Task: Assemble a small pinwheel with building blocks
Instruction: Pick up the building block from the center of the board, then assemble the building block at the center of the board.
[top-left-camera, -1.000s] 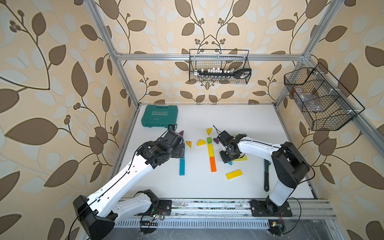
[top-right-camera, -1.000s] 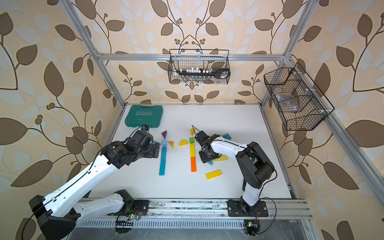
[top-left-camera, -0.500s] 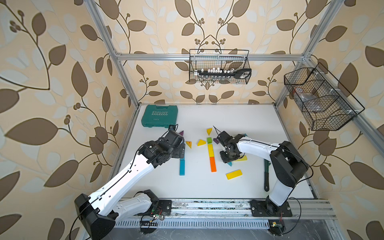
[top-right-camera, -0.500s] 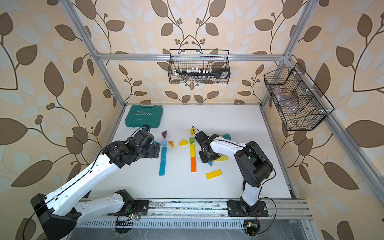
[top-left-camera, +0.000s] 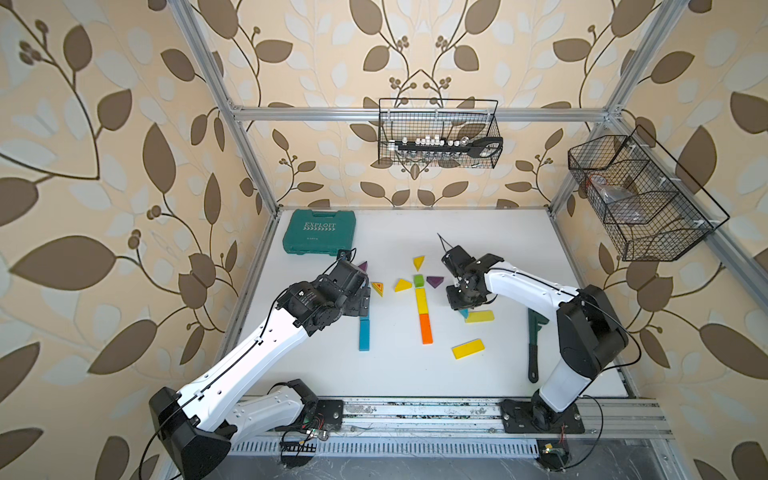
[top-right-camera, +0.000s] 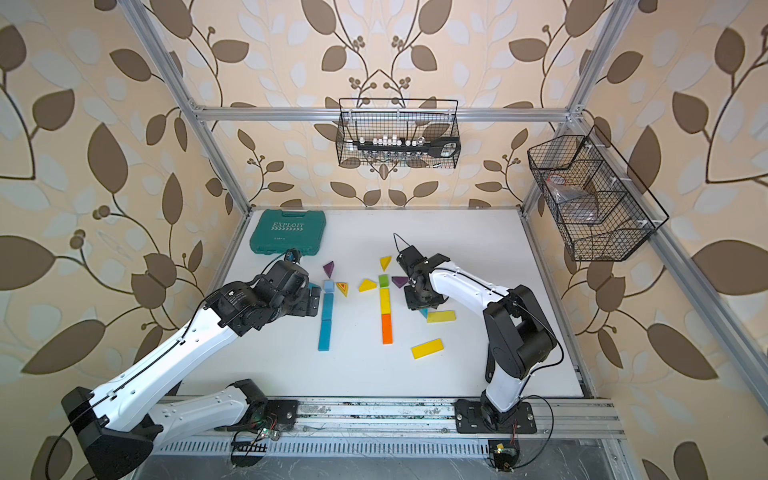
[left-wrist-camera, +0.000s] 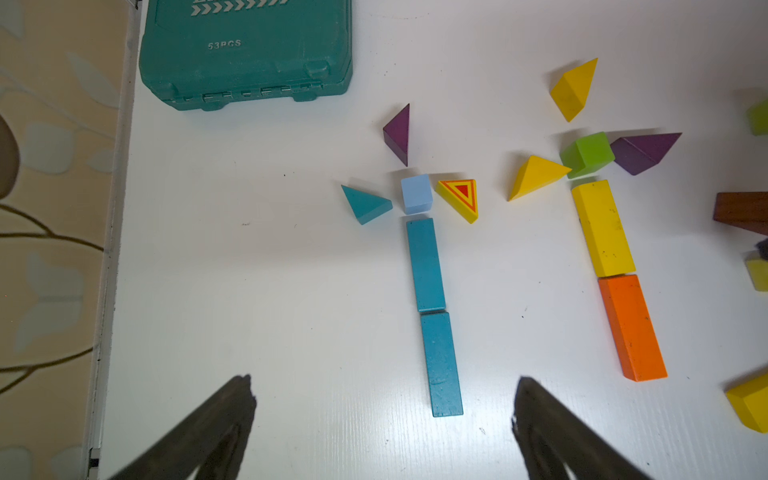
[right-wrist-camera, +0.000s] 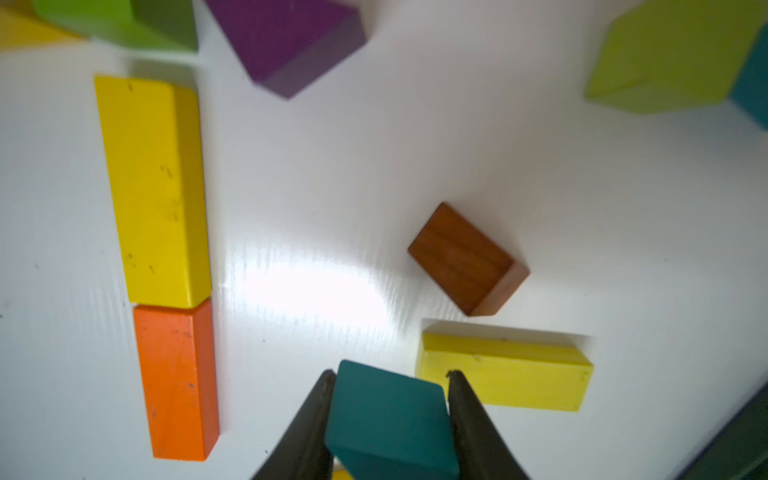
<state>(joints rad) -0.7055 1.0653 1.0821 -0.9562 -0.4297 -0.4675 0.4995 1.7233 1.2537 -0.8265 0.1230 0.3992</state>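
My right gripper (right-wrist-camera: 391, 372) is shut on a teal block (right-wrist-camera: 390, 419), low over the table beside a yellow bar (right-wrist-camera: 505, 374) and a brown block (right-wrist-camera: 467, 259). In both top views it (top-left-camera: 461, 301) sits just right of the green cube (top-left-camera: 418, 281), yellow bar (top-left-camera: 420, 301) and orange bar (top-left-camera: 425, 328) laid in a line, with yellow and purple wedges around the cube. My left gripper (left-wrist-camera: 383, 379) is open and holds nothing. It hovers near the end of two teal bars (left-wrist-camera: 441, 363) topped by a pale blue cube (left-wrist-camera: 417, 193) with three wedges.
A teal tool case (top-left-camera: 320, 230) lies at the back left. A dark wrench (top-left-camera: 534, 345) lies along the right side by the right arm. A loose yellow bar (top-left-camera: 468, 348) lies front of centre. Wire baskets (top-left-camera: 438, 133) hang on the walls.
The right jaws have closed onto the teal block. The right gripper has lifted a little and shifted slightly, and the left gripper has stayed open.
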